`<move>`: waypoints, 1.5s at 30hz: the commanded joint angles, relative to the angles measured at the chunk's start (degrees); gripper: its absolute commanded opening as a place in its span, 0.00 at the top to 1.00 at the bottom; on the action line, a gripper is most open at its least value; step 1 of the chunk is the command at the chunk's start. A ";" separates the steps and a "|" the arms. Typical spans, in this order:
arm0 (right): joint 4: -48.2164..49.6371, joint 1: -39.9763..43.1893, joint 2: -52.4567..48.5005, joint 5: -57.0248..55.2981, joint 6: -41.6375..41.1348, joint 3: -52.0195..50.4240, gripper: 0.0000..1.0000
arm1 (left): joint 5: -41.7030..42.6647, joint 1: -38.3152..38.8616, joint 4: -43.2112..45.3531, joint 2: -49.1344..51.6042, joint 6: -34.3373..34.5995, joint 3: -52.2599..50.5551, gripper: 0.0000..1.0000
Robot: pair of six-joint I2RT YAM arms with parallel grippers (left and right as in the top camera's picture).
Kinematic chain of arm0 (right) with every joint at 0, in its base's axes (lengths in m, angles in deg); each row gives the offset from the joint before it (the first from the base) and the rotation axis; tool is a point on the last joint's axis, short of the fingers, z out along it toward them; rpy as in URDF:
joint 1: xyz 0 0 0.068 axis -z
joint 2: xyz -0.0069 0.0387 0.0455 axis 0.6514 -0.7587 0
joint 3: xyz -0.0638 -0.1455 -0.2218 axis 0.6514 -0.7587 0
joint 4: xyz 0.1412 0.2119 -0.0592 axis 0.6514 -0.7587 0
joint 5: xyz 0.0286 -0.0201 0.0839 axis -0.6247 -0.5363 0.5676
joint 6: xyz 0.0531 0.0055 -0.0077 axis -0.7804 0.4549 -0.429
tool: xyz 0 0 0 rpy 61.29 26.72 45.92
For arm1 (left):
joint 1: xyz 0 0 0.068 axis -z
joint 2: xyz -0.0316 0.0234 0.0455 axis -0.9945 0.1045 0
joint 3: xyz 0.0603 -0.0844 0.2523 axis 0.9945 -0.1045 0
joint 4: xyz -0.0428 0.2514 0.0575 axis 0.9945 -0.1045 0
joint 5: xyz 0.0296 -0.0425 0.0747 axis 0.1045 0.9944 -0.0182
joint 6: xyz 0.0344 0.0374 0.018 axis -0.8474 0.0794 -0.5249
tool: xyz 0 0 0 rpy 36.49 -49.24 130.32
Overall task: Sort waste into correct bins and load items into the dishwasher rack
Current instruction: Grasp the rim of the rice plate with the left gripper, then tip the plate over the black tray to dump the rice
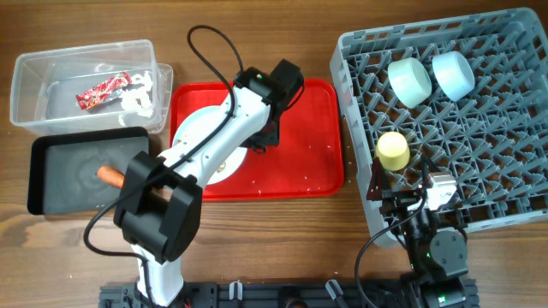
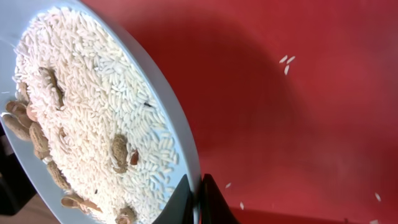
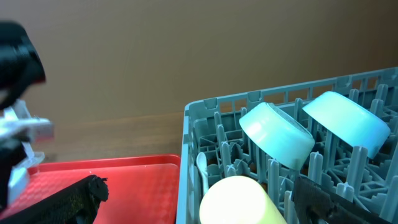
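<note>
Plate (image 2: 179,130) rim pinched in left claw (image 2: 198,199) | over red tray (image 2: 298,124) | right claw (image 3: 199,198) wide; empty

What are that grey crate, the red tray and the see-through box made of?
The rack looks like matte grey moulded plastic, given its thin peg grid. The red tray is probably plastic, smooth with a slight sheen. The tub is likely clear plastic: see-through, faintly cloudy walls.

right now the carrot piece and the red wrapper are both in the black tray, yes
Not quite. The overhead view shows the red wrapper lying in the clear tub, not the black tray. The carrot piece is in the black tray, as you said.
</note>
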 commanded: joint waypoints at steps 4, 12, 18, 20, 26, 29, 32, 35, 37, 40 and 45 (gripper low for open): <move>0.20 0.24 0.22 -0.07 -0.76 -0.07 0.00 | -4.13 -1.84 -7.65 -2.80 -1.14 5.62 0.96; 0.20 0.24 0.13 -0.07 -0.76 -0.07 0.00 | 5.99 -15.10 -11.87 -8.44 -4.13 5.60 0.96; 0.20 0.24 0.13 -0.04 -0.76 -0.07 0.00 | 20.61 -31.28 -10.60 -10.40 -16.61 5.57 0.96; 0.20 0.24 0.13 -0.07 -0.79 -0.07 0.00 | 28.61 -36.94 -9.90 -10.40 -21.40 5.57 0.96; 0.20 0.24 0.13 -0.07 -0.76 -0.07 0.00 | 44.39 -50.14 -12.07 -10.47 -32.94 5.57 0.96; 0.17 0.24 0.13 -0.07 -0.74 -0.07 0.00 | 50.77 -54.90 -14.34 -10.49 -37.77 5.57 0.96; 0.20 0.24 0.13 -0.07 -0.76 -0.07 0.00 | 58.18 -60.48 -17.16 -10.51 -43.71 5.57 0.96; 0.20 0.24 0.13 -0.04 -0.76 -0.07 0.00 | 62.14 -65.42 -19.67 -10.51 -47.71 5.57 0.96; 0.20 0.24 0.13 -0.07 -0.76 -0.07 0.00 | 65.77 -68.52 -21.79 -10.51 -51.74 5.57 0.96; 0.20 0.24 0.13 -0.07 -0.79 -0.07 0.00 | 71.78 -73.83 -24.59 -10.69 -58.40 5.11 0.96; 0.20 0.24 0.13 -0.07 -0.76 -0.07 0.00 | 79.25 -81.44 -24.61 -11.56 -66.55 -1.05 0.96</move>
